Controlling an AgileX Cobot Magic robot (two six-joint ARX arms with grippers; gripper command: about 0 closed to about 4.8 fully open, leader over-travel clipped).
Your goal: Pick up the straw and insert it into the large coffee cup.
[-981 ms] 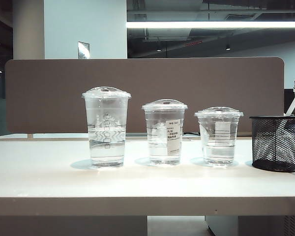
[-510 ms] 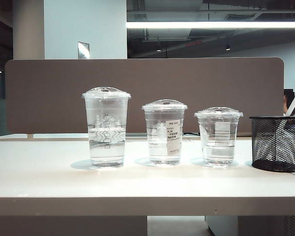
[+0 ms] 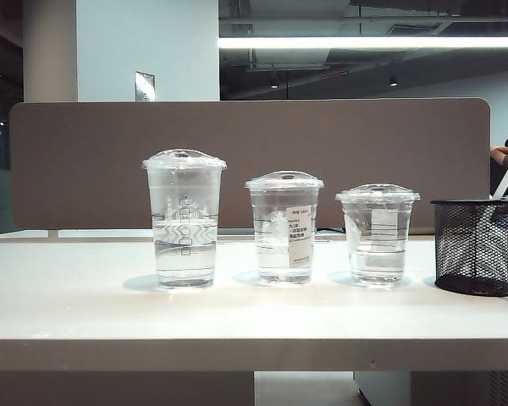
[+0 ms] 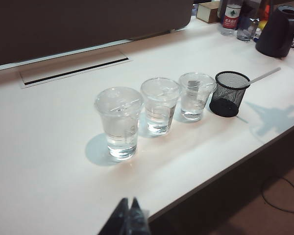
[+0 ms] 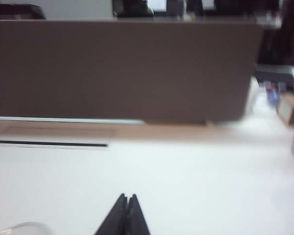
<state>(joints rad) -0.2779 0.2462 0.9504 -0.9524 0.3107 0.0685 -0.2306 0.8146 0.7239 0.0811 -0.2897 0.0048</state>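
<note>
1. Three lidded cups stand in a row on the tabletop [image 3: 68,313]: the large coffee cup [image 3: 184,218], a mid-height cup [image 3: 283,226] and a short cup [image 3: 377,233], with narrow gaps between them.
2. A black mesh holder [image 3: 475,246] stands just beside the short cup, with the straw [image 4: 264,75] leaning out of it.
3. A brown partition [image 3: 93,161] walls off the far edge.
4. The near strip of tabletop is bare.
5. The left claw [image 4: 130,215] hangs closed above the near edge; the right claw [image 5: 127,215], closed, hangs over bare surface.
</note>
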